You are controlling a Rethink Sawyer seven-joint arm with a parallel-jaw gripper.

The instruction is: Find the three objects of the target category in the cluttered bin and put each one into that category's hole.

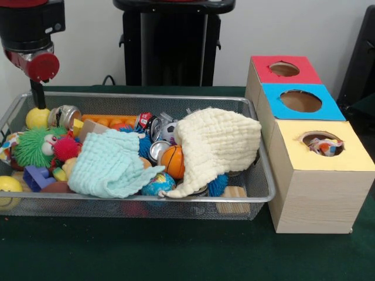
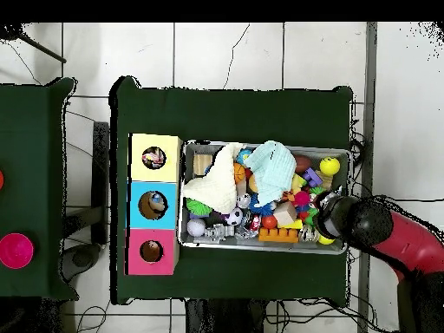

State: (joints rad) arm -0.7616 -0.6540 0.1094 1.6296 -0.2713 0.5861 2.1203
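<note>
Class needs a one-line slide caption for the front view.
Gripper hangs over a mesh bin of toys and cloths, beside three coloured boxes.

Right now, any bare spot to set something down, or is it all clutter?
Free: the green tabletop in front of the wire bin, and the strip behind the bin in the overhead view. Crowded: the bin is packed, with a yellow cloth and a mint cloth on top.

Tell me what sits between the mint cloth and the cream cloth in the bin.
In the front view, an orange basketball sits in the gap between the mint cloth and the cream cloth, with a silver can just behind it.
</note>
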